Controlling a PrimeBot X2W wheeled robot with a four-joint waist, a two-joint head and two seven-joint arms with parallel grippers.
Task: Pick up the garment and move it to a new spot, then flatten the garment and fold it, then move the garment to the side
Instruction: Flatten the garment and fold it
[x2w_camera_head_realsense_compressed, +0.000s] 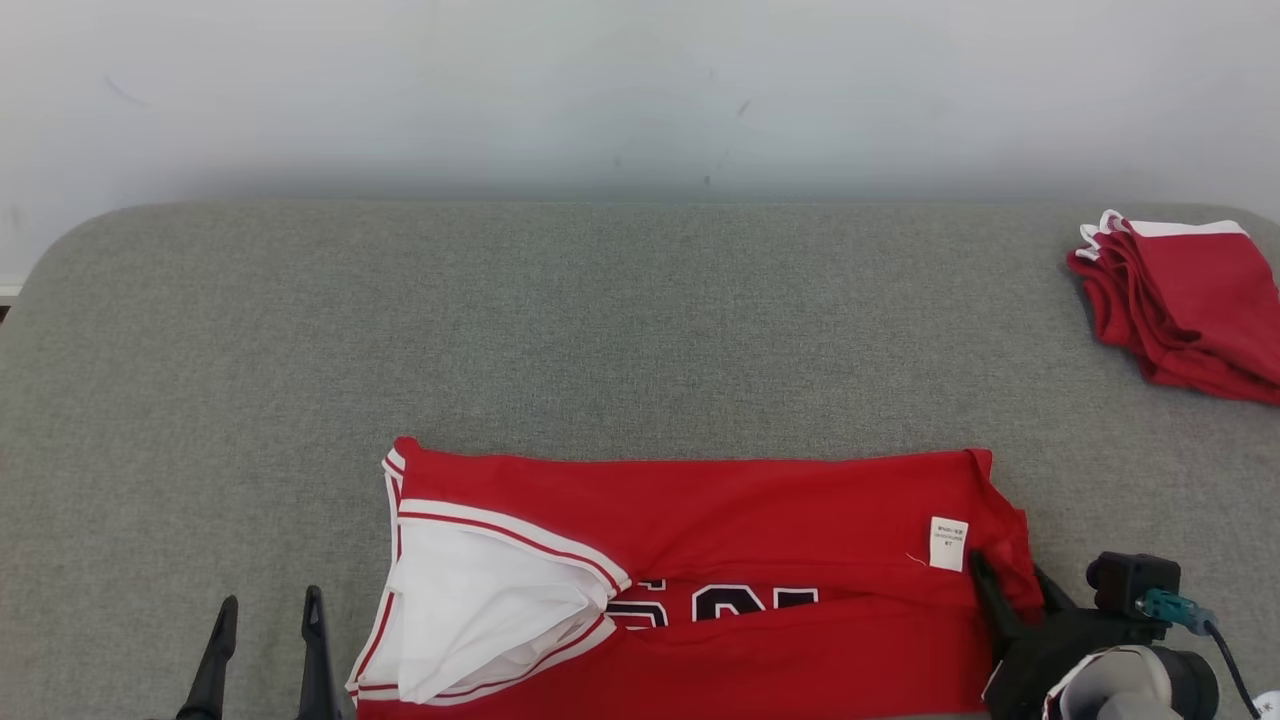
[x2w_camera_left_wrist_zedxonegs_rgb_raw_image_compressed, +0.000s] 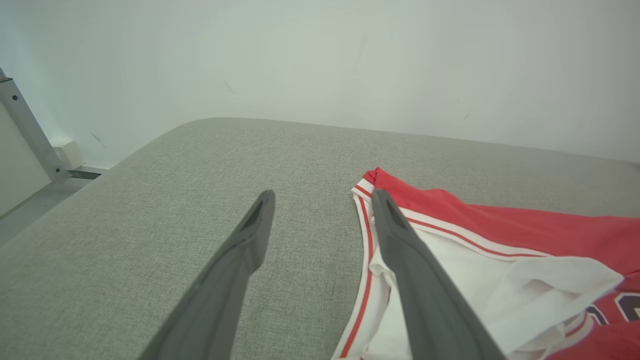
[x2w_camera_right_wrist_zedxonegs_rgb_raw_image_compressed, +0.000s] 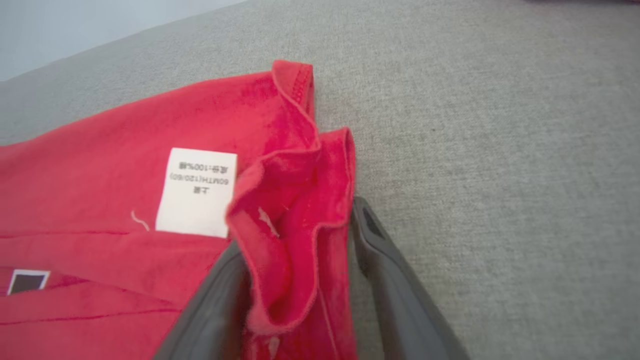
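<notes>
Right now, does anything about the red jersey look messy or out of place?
Yes: the jersey is bunched and ruffled at its right-hand corner, between the right gripper's parted fingers, instead of lying flat.

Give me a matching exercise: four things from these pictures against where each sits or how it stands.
1. red jersey
2. white label
3. folded red pile
4. left gripper

a. far right corner of the grey cushion
b. jaws open, left of the jersey
c. spread along the near edge
d. at the jersey's right end

Pairs: 1-c, 2-d, 3-a, 4-b.
</notes>
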